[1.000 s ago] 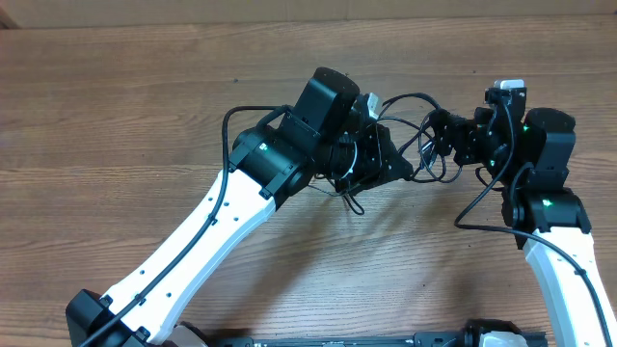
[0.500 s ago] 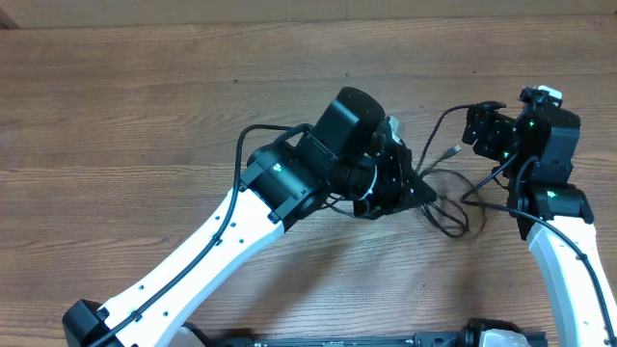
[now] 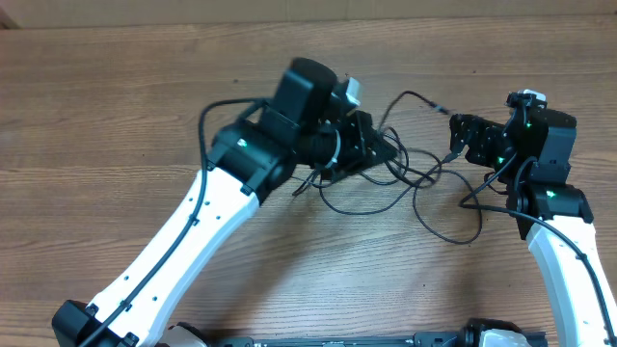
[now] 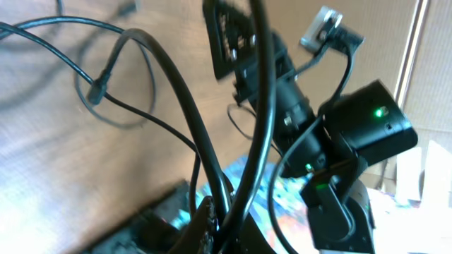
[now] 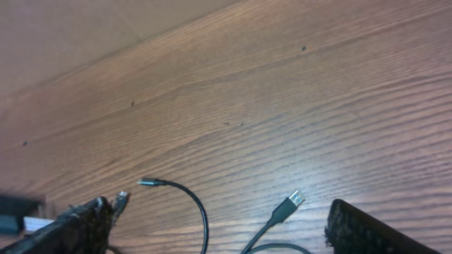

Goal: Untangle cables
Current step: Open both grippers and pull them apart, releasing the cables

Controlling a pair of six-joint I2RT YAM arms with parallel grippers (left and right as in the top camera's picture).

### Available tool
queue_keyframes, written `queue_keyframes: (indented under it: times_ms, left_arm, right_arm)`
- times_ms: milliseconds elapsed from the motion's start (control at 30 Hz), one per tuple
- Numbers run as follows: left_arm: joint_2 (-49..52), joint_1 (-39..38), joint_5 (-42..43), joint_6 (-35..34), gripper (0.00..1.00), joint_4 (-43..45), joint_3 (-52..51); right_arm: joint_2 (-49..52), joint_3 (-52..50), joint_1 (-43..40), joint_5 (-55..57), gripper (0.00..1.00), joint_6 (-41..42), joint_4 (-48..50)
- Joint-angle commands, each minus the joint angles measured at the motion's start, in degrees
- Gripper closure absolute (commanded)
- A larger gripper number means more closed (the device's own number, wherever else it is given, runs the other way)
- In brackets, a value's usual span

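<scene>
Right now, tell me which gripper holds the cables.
The left gripper, shut on the cables; the right gripper stands open, holding nothing.

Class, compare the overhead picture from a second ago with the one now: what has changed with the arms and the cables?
The left gripper, shut on the cables, swung right, then drew back left; the right gripper backed off to the right, so the tight bundle between them spread into loose loops on the table. The right gripper's jaws are open and empty. The left grip stayed shut.
</scene>
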Motion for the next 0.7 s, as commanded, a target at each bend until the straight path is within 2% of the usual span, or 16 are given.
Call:
queue_keyframes:
  times_ms: [0,100,133,200,267,300,467,667]
  left_arm:
    - [-1.6,2.8,-0.4,13.3,0.96,-1.0,1.4]
    - [-1.6,5.6,-2.1,21.7,0.96,-2.5,1.4]
    - [-1.6,7.1,-5.5,24.8,0.96,-4.8,1.4]
    - [-1.6,8.9,-13.2,26.1,0.91,-9.4,1.4]
    - [-1.6,10.6,-21.5,26.2,0.64,-14.6,1.4]
    - [-1.6,11.1,-25.4,27.0,0.46,-16.6,1.4]
    - [-1.6,12.0,-43.0,28.0,0.0,-24.0,1.4]
    - [-1.6,12.0,-54.3,28.0,0.0,-27.6,1.4]
  right_arm:
    - [0.1,0.6,0.0,-0.3,0.02,-0.4,-0.7]
    - [0.1,0.6,0.0,-1.5,0.0,-0.4,-2.0]
    - [0.1,0.6,0.0,-2.2,0.0,-0.4,-2.3]
    - [0.1,0.6,0.0,-3.2,0.0,-0.4,-2.7]
    - [0.1,0.6,0.0,-4.3,0.0,-0.4,-3.7]
    - [0.1,0.6,0.0,-4.7,0.0,-0.4,-4.0]
    - [0.1,0.6,0.0,-10.6,0.0,-0.4,-5.2]
    - [0.1,0.6,0.0,-17.9,0.0,-0.4,-8.2]
